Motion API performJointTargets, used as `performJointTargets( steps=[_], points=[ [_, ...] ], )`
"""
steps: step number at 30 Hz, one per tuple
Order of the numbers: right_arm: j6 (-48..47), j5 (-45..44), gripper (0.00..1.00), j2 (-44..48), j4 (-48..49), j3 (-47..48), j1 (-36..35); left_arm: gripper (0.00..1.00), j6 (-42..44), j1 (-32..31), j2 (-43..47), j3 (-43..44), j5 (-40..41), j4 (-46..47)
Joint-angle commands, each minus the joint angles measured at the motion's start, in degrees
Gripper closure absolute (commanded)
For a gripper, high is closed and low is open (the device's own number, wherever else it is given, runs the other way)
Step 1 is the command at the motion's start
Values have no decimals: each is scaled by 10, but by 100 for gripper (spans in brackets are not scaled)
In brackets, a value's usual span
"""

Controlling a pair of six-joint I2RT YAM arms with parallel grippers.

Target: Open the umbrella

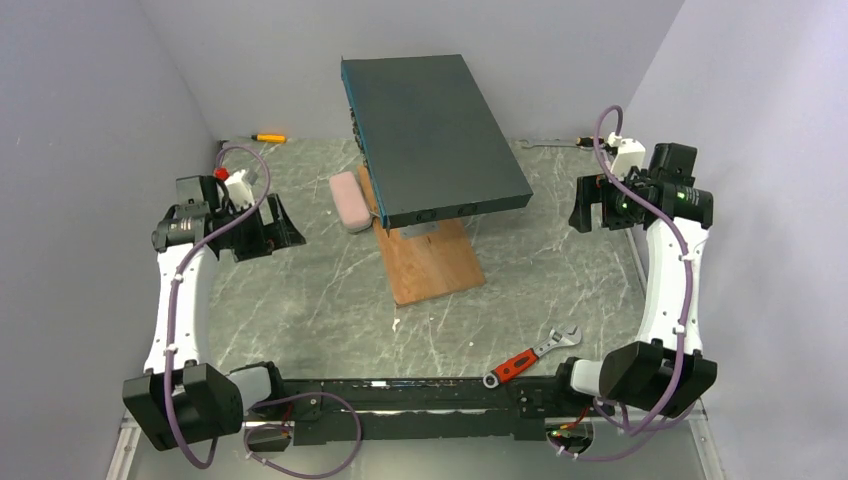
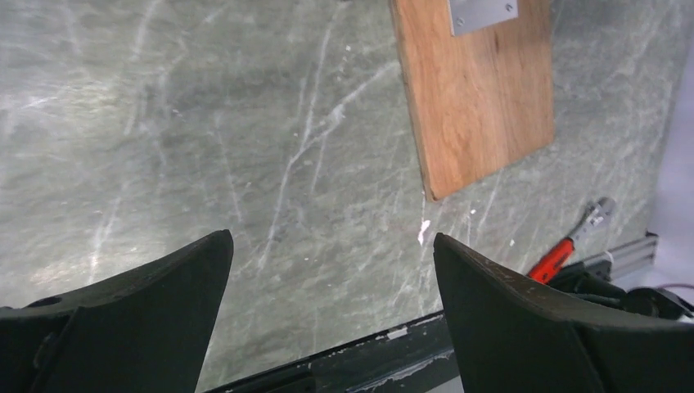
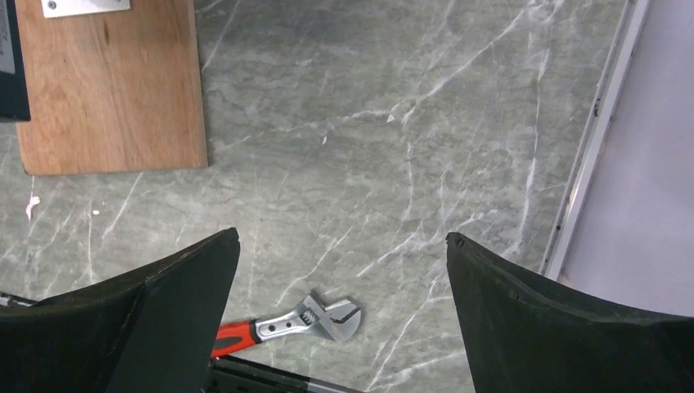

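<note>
The umbrella is noted lying folded on the table, just beside the teal box; the left gripper and right gripper are observed spread wide, empty, well apart from it.

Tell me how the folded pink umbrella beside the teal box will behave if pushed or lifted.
The umbrella looks small and tightly bundled, so it is probably light. Its rounded, fabric-wrapped shape may squash slightly under a grip and could roll on the smooth table. It lies close to the wooden board, so a push that way would likely stall.
</note>
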State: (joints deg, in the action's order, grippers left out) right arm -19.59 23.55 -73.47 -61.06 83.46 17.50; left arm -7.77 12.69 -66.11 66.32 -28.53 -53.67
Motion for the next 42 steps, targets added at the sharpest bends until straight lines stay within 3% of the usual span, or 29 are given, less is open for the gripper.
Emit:
performJointTargets(
  steps=[1, 8, 12, 21, 25, 34, 42],
  points=[
    [-18, 11, 0, 28, -19, -14, 2, 2, 0, 0, 3, -39, -88, 38],
    [-27, 12, 0, 49, -37, -47, 1, 3, -78, -4, 14, -187, -210, 145],
    [-42, 10, 0, 52, -36, -67, 1, 36, -143, -41, 13, -265, -209, 254],
    [-34, 21, 0, 43, -22, -110, 2, 99, -248, -122, 12, -422, -127, 488],
    [-10, 2, 0, 59, -13, -118, 2, 100, -263, -144, -20, -420, -100, 547],
    [17, -106, 0, 92, 17, -172, 2, 100, -317, -215, -191, -364, -34, 671],
    [27, -131, 0, 216, 69, -226, 1, 100, -381, -300, -327, -315, -45, 743]
  ],
)
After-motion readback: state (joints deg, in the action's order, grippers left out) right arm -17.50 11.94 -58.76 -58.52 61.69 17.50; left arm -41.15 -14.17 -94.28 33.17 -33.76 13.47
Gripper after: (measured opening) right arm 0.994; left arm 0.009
